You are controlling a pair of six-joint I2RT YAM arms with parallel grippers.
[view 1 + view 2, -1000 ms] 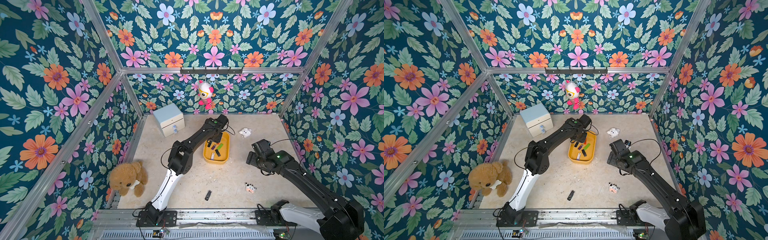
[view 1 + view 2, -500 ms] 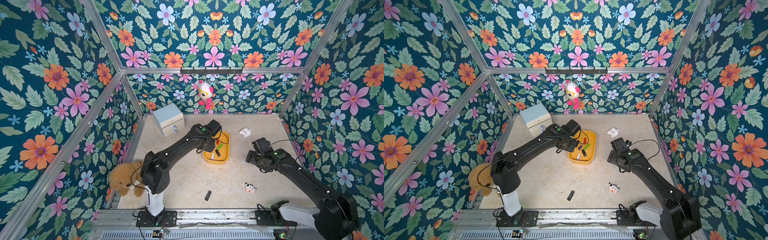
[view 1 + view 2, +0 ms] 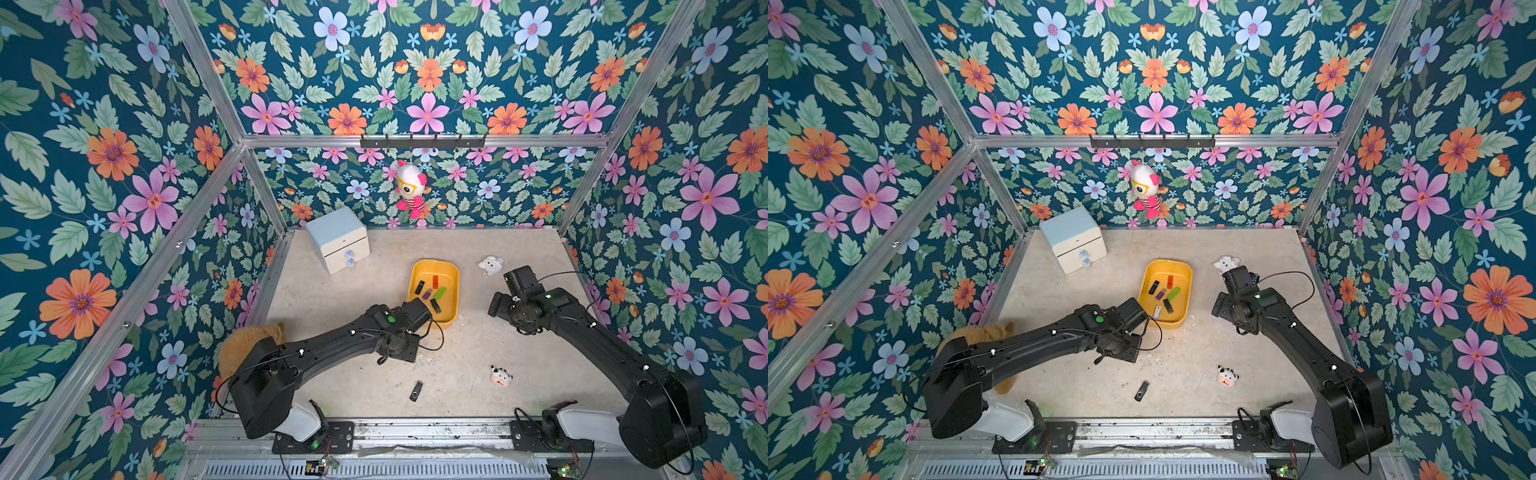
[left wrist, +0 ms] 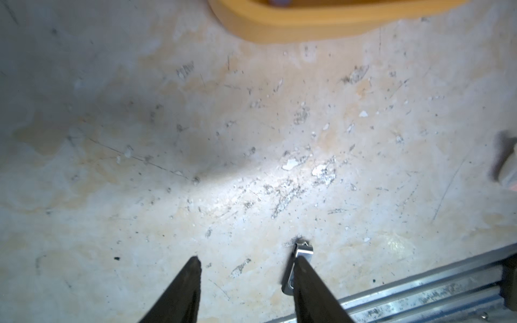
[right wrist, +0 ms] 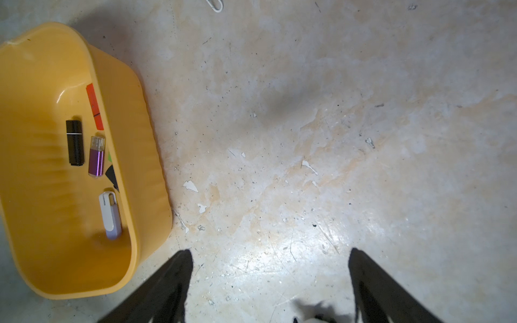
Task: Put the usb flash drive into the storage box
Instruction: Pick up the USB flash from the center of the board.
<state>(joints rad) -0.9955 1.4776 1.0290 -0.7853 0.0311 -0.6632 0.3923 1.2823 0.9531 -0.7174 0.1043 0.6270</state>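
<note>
Both top views high overhead, whole cell shared, wrist views close above floor, both catching storage box (image 5: 134, 156)

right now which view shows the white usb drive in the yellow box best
The right wrist view: the white usb drive lies large and unblocked in the storage box. In a top view it is a tiny sliver; the left wrist view shows only the box's wall.

No text, label, brand, number or sign is showing legibly in any view. The drives lying in the yellow box (image 5: 134, 167) are showing plain casings without readable print, and the cabinet (image 3: 338, 239) front is looking blank.
</note>
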